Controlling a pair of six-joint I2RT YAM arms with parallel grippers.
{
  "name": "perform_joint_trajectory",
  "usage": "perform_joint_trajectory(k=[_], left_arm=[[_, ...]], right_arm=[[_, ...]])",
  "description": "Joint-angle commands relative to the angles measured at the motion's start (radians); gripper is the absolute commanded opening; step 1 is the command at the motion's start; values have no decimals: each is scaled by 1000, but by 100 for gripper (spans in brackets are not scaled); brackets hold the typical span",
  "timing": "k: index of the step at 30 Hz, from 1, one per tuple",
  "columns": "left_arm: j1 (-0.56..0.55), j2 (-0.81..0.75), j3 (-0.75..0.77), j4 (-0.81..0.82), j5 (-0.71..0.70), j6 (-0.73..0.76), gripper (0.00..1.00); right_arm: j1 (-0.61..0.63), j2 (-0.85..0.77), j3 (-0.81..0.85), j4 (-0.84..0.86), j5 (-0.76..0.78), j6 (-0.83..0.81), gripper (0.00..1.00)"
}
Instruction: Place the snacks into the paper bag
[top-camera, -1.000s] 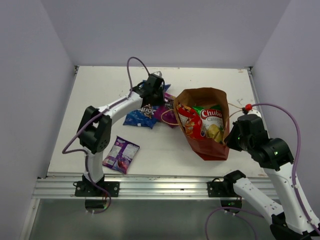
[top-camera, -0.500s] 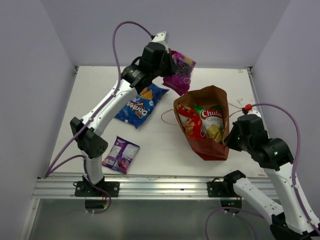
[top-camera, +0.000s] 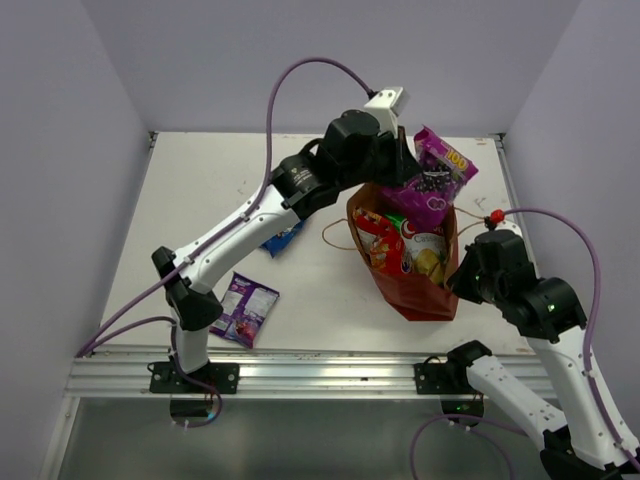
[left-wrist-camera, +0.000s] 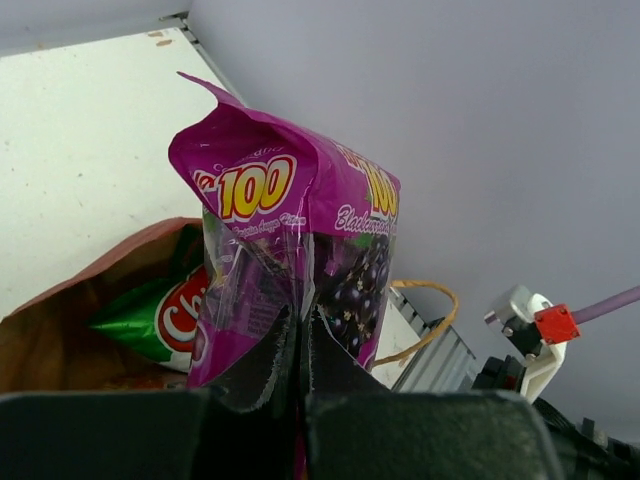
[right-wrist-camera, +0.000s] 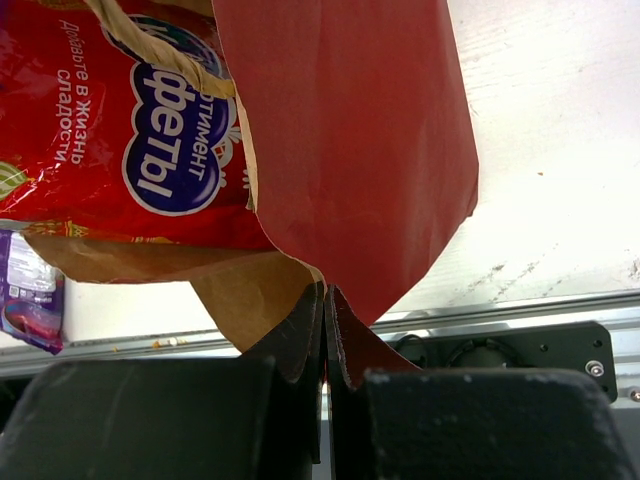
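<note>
On the table (top-camera: 200, 190): paper bag (top-camera: 425, 298) stands open, right of centre.
Red pack (top-camera: 372, 245): inside the paper bag, on its left side.
Chips (top-camera: 425, 250): inside the paper bag, beside the red pack.
Purple bag (top-camera: 432, 185): in the air over the paper bag's mouth, tilted.
Doritos (top-camera: 278, 240): flat on the table, mostly hidden under the left arm.
Packet (top-camera: 243, 308): flat near the table's front edge, left.
Left gripper (left-wrist-camera: 300, 325): pinching the purple bag's left edge.
Right gripper (right-wrist-camera: 324, 295): pinching the paper bag's rim.

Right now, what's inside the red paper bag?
A red snack pack and a green-white chips pack lie inside the paper bag. The purple pack hanging over its mouth hides the far part, and the bag's bottom is covered too.
</note>
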Motion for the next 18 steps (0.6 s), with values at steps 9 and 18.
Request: perform_joint_trajectory(k=[9,18], left_arm=[[-40,-52,-119,103,-1,-1,0],[-83,-154,-281,103,-138,-16,0]], right_arm=[[0,-15,-8,-27,17,24,0],[0,-16,0,-33,28,25,0]])
